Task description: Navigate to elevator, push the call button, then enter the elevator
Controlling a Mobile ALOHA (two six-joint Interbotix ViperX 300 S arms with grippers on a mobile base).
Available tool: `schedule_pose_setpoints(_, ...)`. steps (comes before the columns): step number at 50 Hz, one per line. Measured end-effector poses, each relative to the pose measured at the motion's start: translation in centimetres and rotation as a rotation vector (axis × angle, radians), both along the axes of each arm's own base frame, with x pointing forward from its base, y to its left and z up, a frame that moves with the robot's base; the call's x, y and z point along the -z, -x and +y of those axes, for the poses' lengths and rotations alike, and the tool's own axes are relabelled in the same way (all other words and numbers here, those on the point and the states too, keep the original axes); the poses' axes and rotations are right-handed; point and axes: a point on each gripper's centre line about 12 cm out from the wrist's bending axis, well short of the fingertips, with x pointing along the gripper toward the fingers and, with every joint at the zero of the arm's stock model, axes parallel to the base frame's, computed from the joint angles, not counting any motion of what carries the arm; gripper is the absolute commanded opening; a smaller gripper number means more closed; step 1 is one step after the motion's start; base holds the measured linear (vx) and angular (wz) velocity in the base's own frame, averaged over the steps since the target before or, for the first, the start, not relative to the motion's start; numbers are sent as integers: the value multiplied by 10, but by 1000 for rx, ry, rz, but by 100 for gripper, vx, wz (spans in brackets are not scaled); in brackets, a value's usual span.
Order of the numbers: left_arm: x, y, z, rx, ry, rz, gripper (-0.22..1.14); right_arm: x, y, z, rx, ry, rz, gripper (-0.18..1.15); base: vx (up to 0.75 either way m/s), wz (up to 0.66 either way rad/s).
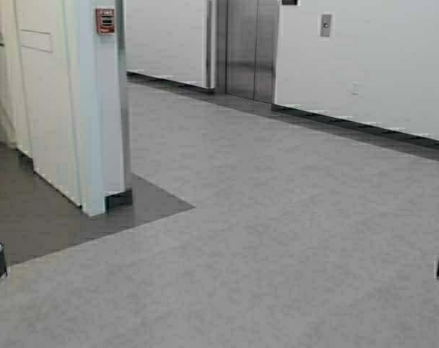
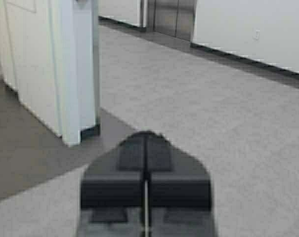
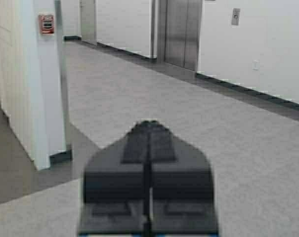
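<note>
The elevator (image 1: 248,47) has brushed steel double doors, shut, set in the white wall far ahead; it also shows in the right wrist view (image 3: 181,32) and the left wrist view (image 2: 171,17). The call button plate (image 1: 325,25) hangs on the wall just right of the doors and shows in the right wrist view (image 3: 235,16) too; the button itself is too small to make out. My left gripper (image 2: 146,134) is shut and empty, held well above the floor. My right gripper (image 3: 149,123) is shut and empty, also well above the floor. The fingers of both are outside the high view.
A white column (image 1: 96,109) with a red fire-alarm box (image 1: 105,20) stands ahead on the left, with a darker floor patch (image 1: 74,217) around its base. Open grey floor (image 1: 277,217) runs from me to the elevator. A dark baseboard (image 1: 364,125) lines the right wall.
</note>
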Motion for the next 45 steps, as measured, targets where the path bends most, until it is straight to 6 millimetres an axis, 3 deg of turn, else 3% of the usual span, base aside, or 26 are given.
schedule_pose_setpoints(18, 7, -5, 0, -2, 3, 31, 3, 4, 2, 0, 0, 0, 8, 5, 77, -17)
schedule_pose_setpoints(31, -3, 2, 0, 1, 0, -23, 3, 6, 0, 0, 0, 2, 15, 5, 74, -36)
schedule_pose_setpoints(45, -1, 1, 0, 1, 0, -14, 3, 4, -2, 0, 0, 0, 15, 5, 74, -15)
